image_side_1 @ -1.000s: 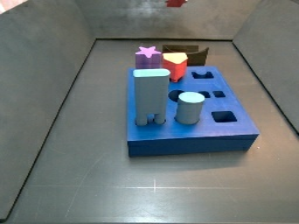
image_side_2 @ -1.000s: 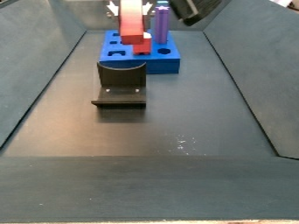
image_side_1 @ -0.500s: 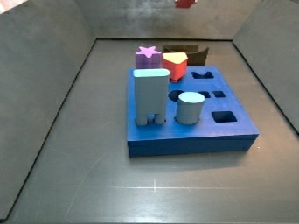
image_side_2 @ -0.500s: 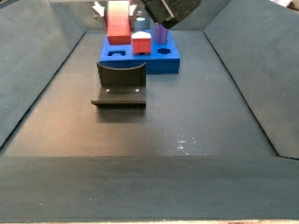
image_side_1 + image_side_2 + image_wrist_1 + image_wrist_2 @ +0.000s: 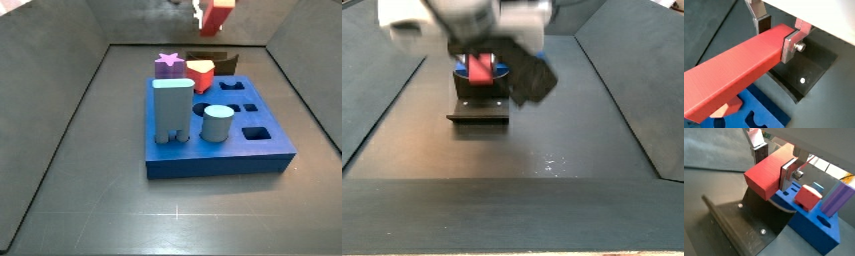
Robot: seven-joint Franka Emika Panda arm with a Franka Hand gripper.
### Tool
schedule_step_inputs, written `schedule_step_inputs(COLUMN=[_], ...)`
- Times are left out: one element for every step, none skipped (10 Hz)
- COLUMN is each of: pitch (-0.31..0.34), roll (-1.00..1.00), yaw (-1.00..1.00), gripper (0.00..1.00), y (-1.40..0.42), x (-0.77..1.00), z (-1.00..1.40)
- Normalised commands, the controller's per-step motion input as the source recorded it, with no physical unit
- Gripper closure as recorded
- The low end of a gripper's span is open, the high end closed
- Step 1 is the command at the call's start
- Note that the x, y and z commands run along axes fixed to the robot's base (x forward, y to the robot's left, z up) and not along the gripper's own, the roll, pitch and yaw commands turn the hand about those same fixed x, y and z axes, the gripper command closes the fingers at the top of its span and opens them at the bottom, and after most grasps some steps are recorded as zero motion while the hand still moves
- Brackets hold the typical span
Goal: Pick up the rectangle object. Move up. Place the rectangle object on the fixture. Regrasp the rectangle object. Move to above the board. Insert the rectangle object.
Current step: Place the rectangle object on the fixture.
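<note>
Gripper (image 5: 776,31): silver fingers (image 5: 791,44) clamped on one end of the rectangle object (image 5: 737,67), holding it in the air over the fixture (image 5: 744,228)
Rectangle object: red, seen at 12 o'clock in a side view (image 5: 217,14), above the fixture (image 5: 211,59)
Board (image 5: 254,142): blue, just beside the fixture, carrying a light-blue block (image 5: 170,110), a red peg (image 5: 808,197) and a purple piece (image 5: 837,200)

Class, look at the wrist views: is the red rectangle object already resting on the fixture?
No. In a wrist view the gripper holds the rectangle object above the fixture, with clear space between them.
</note>
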Motion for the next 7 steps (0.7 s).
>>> schedule_step_inputs(pitch=[0.08,0.072,0.07,0.069,0.05,0.03,0.0], roll=[-0.77,-0.56,-0.4,-0.31,-0.21,-0.18,0.0], yaw=[-0.11,-0.12,-0.12,-0.12,-0.12,-0.12,0.0], gripper=[1.0,1.0,1.0,1.0,1.0,1.0,0.0], y=[0.12,0.13,0.13,0.11,0.07,0.06,0.0], x=[0.18,0.2,0.19,0.17,0.12,0.1,0.0], z=[-1.0,-1.0,-0.93,-0.81,-0.55,-0.36,0.0])
